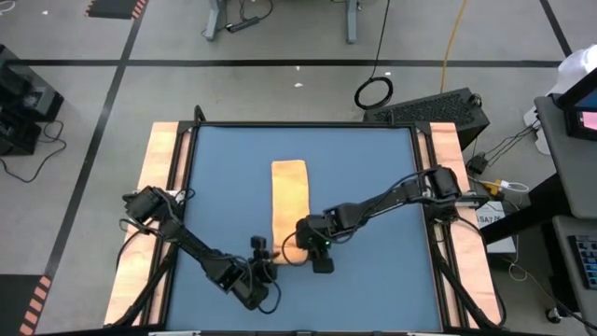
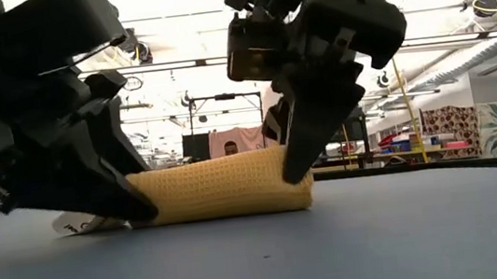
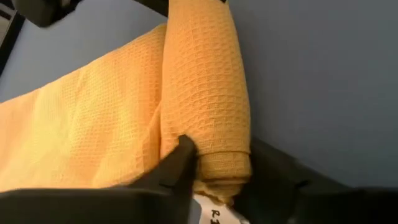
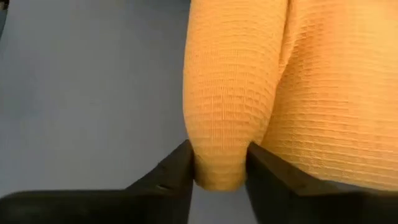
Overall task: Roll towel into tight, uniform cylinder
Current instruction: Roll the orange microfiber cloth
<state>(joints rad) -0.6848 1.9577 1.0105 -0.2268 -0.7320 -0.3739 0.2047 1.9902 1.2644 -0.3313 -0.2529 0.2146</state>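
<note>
Towel (image 1: 289, 194) sits mid-counter in the high view, a long orange-yellow strip running from the centre of the blue counter (image 1: 373, 280) down toward the lower middle of the frame, with its lower end already rolled into a short cylinder. Flat unrolled part lies above the roll in that view. Left gripper (image 1: 264, 254) is at the roll's left end, lower centre of the frame; left wrist view shows its fingers (image 3: 180, 158) closed on that end of the roll, one on each side, touching fabric. A small white tag (image 3: 211, 214) pokes out under the roll end at the bottom of that frame; it also shows at the left end of the roll in the low view (image 2: 80, 224). Right gripper (image 1: 317, 254) is at the roll's right end; right wrist view has both fingers (image 4: 177, 165) pinching the rolled end, narrow gap, cloth filling it. Low view: roll (image 2: 221, 188) lies flat on the counter, centre-left of frame, both grippers clamped at its ends.
</note>
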